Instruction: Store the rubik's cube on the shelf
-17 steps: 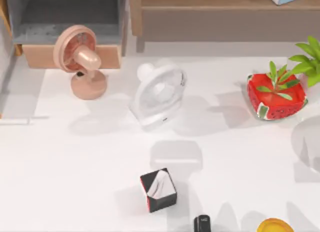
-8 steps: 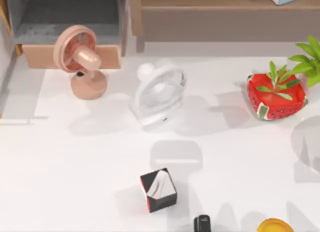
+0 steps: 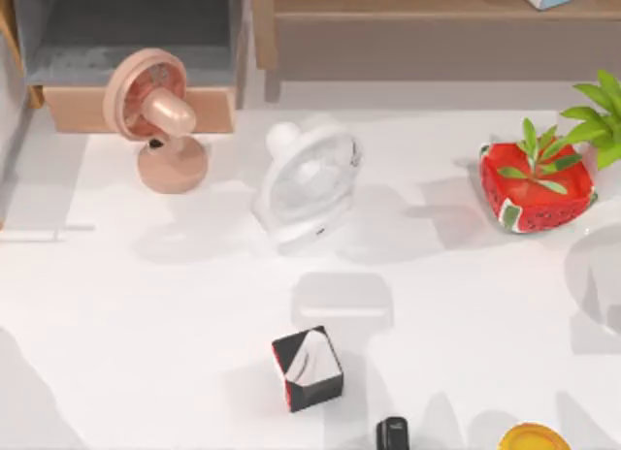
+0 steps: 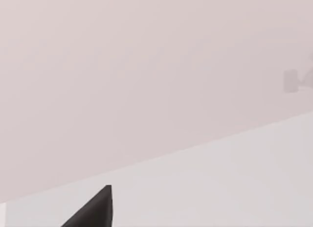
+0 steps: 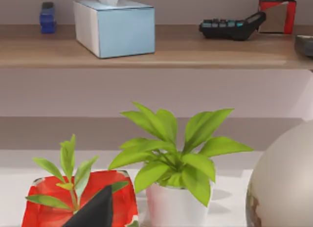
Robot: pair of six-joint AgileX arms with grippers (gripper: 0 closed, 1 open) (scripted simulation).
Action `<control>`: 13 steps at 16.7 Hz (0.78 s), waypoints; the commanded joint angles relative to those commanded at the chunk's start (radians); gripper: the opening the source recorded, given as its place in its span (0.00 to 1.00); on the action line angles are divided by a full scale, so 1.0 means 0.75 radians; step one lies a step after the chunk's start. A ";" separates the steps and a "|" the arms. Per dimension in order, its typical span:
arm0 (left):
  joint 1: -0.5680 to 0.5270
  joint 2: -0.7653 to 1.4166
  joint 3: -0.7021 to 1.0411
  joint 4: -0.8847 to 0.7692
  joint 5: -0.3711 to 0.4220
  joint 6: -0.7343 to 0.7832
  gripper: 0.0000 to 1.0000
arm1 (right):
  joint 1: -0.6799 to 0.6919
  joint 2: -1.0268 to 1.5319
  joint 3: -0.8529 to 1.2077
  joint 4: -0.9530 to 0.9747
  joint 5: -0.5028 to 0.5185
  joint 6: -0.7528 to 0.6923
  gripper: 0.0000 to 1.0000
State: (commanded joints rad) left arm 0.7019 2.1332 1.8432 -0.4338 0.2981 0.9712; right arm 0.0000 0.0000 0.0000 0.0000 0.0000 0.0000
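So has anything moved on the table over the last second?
Almost nothing. A soft shadow has crept in at the table's near-left corner in the top view, which hints that something is moving there. The black cube, the pink fan, the white fan and the red planter stayed put.

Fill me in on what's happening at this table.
As far as can be seen, nothing is being handled yet. The right gripper hangs low in front of the watermelon-patterned pot and the leafy potted plant, facing the wooden shelf, which carries a blue tissue box and a calculator. The left gripper is over bare table. A black cube sits at the table's near middle.
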 joint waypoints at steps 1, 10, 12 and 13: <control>-0.041 0.035 0.098 -0.142 -0.027 -0.050 1.00 | 0.000 0.000 0.000 0.000 0.000 0.000 1.00; -0.382 0.370 0.732 -1.111 -0.201 -0.402 1.00 | 0.000 0.000 0.000 0.000 0.000 0.000 1.00; -0.420 0.430 0.794 -1.214 -0.221 -0.441 1.00 | 0.000 0.000 0.000 0.000 0.000 0.000 1.00; -0.432 0.453 0.814 -1.248 -0.228 -0.455 1.00 | 0.000 0.000 0.000 0.000 0.000 0.000 1.00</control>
State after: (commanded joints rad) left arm 0.3777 2.4730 2.4535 -1.3697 0.1274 0.6298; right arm 0.0000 0.0000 0.0000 0.0000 0.0000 0.0000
